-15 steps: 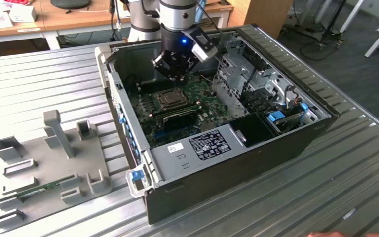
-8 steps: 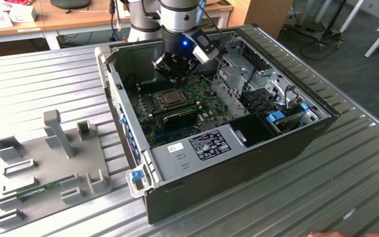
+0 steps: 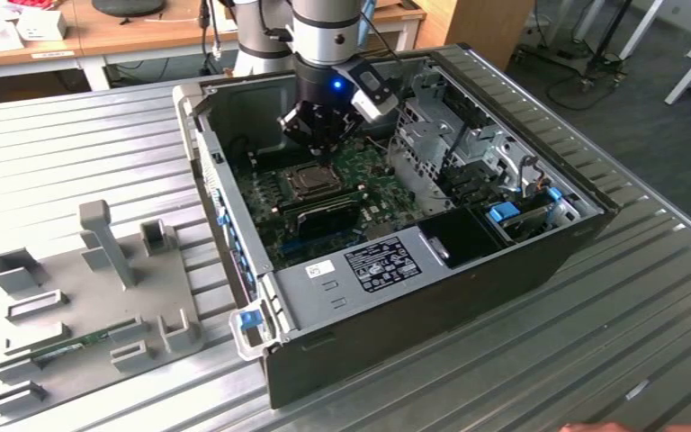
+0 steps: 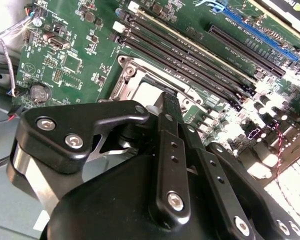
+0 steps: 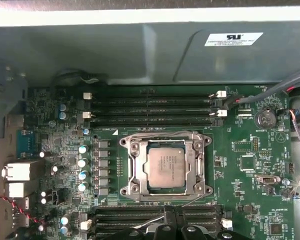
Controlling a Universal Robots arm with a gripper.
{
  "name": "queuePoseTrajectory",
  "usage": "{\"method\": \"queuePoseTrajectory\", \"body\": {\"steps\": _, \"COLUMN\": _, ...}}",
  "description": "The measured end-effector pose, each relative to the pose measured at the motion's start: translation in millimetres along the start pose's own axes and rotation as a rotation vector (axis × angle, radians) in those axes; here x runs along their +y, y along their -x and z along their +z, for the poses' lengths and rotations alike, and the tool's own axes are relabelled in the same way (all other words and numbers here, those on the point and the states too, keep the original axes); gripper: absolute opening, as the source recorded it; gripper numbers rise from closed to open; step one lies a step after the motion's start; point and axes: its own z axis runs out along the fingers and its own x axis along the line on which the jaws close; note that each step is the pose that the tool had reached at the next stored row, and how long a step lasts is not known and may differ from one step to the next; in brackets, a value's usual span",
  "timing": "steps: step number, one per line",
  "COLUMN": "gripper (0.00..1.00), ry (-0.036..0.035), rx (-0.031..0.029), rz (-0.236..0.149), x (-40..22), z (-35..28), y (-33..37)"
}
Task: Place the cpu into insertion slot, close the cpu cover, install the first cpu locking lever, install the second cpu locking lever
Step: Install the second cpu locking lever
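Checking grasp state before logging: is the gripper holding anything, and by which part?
Nothing held. The cpu sits in the insertion slot, cover down; the gripper hangs above it.

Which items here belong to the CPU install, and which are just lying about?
Job:
- small square silvery cpu, seated in the socket
- silvery-rimmed square insertion slot
- thin silvery metal cpu cover, down over the chip
- black gripper, hovering above the socket

Lying about:
- long black memory slots
- grey plastic fixture tray outside the case
- blue drive caddy
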Motion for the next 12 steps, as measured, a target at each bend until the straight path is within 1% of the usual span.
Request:
{"method": "queuePoseTrajectory", "body": {"steps": 8, "gripper": 0.1, "ry": 0.0, "rx": -0.0002, "rz": 0.0, "x": -1.6, "z": 6.9, "y": -4.1}}
{"method": "queuePoseTrajectory", "body": {"steps": 12, "gripper": 0.1, "ry": 0.0, "rx": -0.0002, "rz": 0.0, "x": -1.8, "z": 9.4, "y": -5.1}}
